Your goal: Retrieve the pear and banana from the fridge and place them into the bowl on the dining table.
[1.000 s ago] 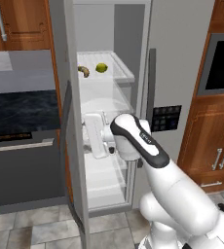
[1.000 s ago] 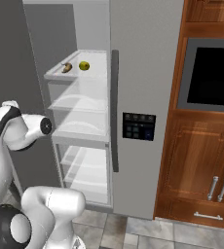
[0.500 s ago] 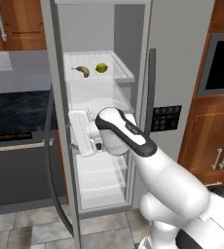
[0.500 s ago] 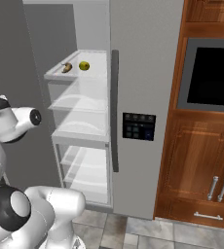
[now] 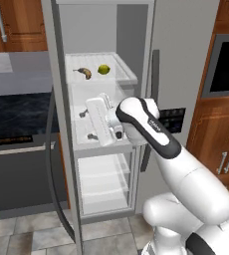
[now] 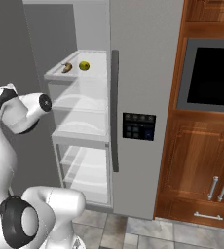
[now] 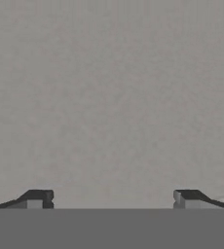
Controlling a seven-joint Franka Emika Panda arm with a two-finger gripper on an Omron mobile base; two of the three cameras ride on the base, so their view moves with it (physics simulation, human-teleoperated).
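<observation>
The fridge (image 5: 186, 60) stands with its left door swung open, white interior and glass shelves exposed. The banana (image 5: 83, 72) and the pear (image 5: 103, 69) lie side by side, near but apart, on the top shelf (image 5: 126, 74), towards its front edge, the banana to the left; the right base view confirms both at that shelf's front left corner. Neither fruit has been lifted. The gripper (image 5: 86, 124) sits at the level of the shelf below, facing the inner face of the open door, and its jaws are spread wide with nothing between them, as the hand view shows only plain grey surface ahead of the fingertips (image 7: 36, 197). Whether the hand touches the door cannot be settled from these angles. Judged progress: access to the fridge is gained; both picks, the carry to the dining table and both placements into the bowl remain outstanding.
</observation>
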